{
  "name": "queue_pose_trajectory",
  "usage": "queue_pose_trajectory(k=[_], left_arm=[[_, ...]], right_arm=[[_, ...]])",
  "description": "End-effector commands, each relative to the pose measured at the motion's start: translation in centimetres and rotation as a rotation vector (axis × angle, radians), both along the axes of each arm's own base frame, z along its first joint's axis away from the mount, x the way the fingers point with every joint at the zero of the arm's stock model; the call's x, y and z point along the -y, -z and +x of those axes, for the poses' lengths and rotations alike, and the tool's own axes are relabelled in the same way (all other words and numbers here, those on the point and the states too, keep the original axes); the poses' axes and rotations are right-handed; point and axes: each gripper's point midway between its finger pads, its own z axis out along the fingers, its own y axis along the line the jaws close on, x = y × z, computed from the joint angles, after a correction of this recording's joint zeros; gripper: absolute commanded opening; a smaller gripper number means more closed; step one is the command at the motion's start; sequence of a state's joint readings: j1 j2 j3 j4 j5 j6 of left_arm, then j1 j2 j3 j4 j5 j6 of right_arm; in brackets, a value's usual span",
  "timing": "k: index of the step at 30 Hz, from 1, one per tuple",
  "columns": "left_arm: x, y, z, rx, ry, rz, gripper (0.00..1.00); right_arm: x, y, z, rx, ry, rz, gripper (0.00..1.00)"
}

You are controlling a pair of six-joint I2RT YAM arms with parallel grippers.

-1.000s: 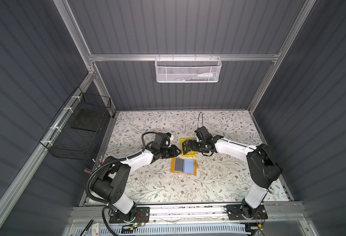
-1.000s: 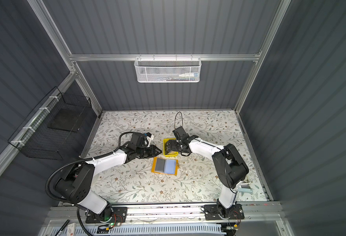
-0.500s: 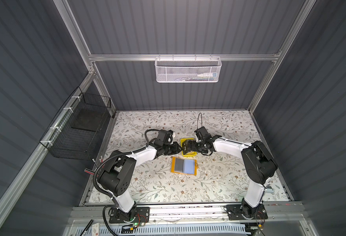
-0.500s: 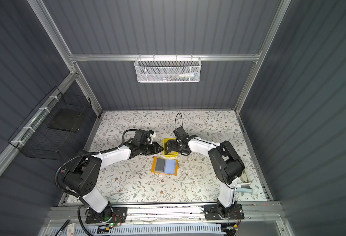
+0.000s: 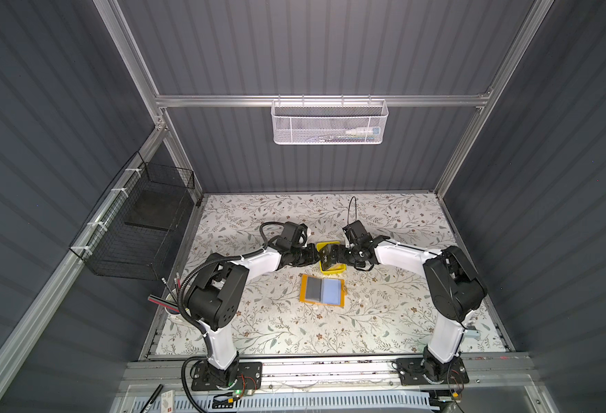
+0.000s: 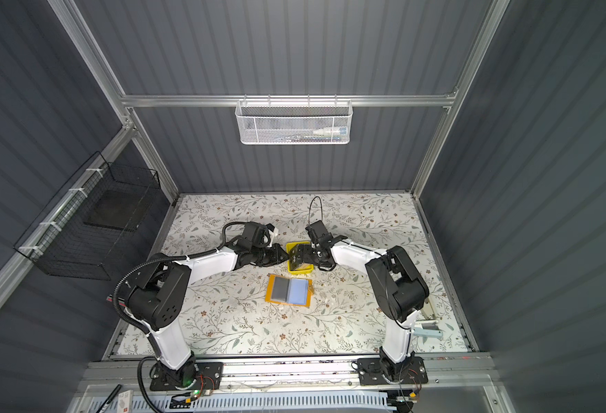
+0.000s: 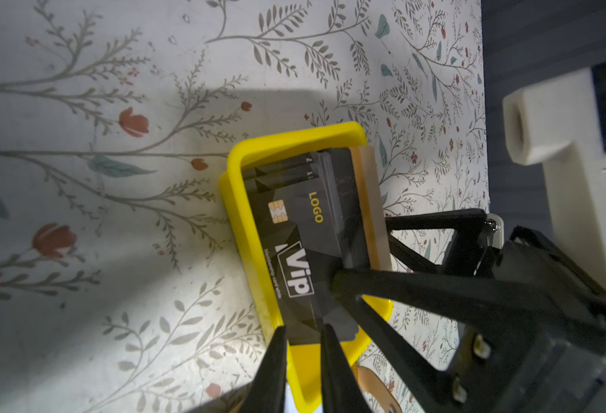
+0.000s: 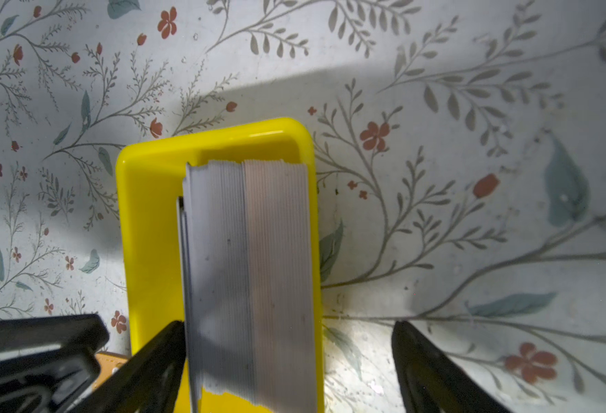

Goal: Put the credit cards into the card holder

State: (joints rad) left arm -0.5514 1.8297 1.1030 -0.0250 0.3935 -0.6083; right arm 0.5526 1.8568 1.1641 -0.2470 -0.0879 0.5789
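Left pincer has narrowed around the glossy black "Vip" card.

Grey ribbed walls enclose a floral tabletop. A white basket hangs upper centre, a black basket at left.

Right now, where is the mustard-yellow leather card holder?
In both top views the card holder lies open mid-table, directly in front of the small yellow plastic tray.

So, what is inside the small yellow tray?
A stack of cards stands on edge in the yellow tray, a black VIP card facing out. The faces of the cards behind it and the tray floor under the stack are covered.
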Motion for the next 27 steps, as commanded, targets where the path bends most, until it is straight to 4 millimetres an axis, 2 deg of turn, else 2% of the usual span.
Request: queue_pose_trajectory(k=[1, 10, 21, 27], left_arm=[[0.2, -0.5, 0.5, 0.032, 0.018, 0.038, 0.19], [1.2, -1.9, 0.5, 0.064, 0.045, 0.035, 0.19], [2.8, 0.6, 0.7, 0.005, 0.042, 0.067, 0.19], [2.0, 2.2, 1.3, -0.019, -0.001, 0.14, 0.17]], right_arm=[[0.7, -0.1, 0.1, 0.001, 0.011, -0.009, 0.9], [1.0, -0.7, 0.2, 0.013, 0.005, -0.005, 0.89], [1.2, -0.6, 0.0, 0.013, 0.013, -0.004, 0.88], [1.8, -0.8, -0.1, 0.022, 0.025, -0.014, 0.87]])
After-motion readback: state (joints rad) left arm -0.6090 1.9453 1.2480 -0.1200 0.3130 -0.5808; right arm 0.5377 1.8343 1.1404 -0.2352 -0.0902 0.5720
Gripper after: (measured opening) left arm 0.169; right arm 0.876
